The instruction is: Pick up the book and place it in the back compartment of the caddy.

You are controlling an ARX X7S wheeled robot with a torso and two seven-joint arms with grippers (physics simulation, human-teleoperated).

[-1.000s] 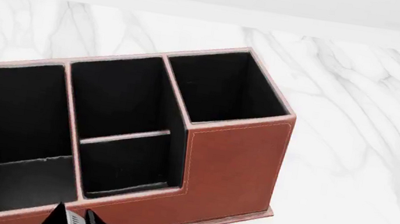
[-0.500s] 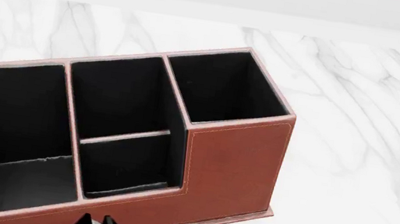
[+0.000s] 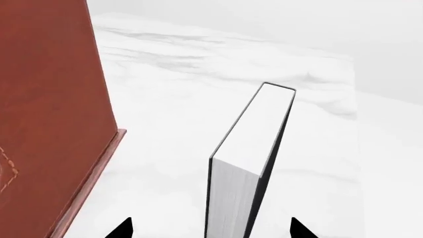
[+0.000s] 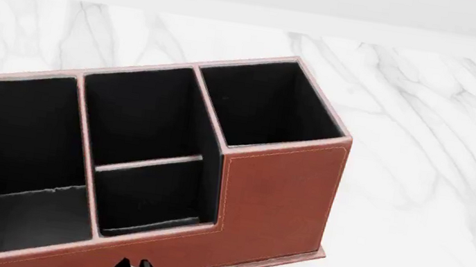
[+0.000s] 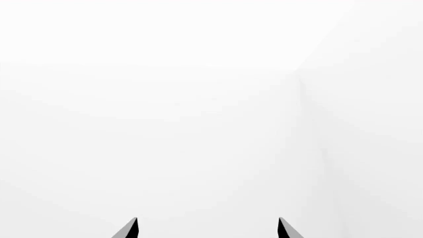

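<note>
my left gripper point(image 3: 208, 229): spread wide, book point(image 3: 246, 163) upright between the tips, contact unclear, beside caddy point(image 4: 276, 195) on bench point(image 4: 429, 167). back compartment point(image 4: 154, 195): holds nothing. right gripper point(image 5: 207, 229): spread, holding nothing.

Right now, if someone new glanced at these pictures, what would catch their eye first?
The big reddish-brown caddy with black-lined cells fills the head view on the white marble table. In the left wrist view a thick book stands upright beside the caddy, apart from it, between the left gripper's spread fingertips.
</note>
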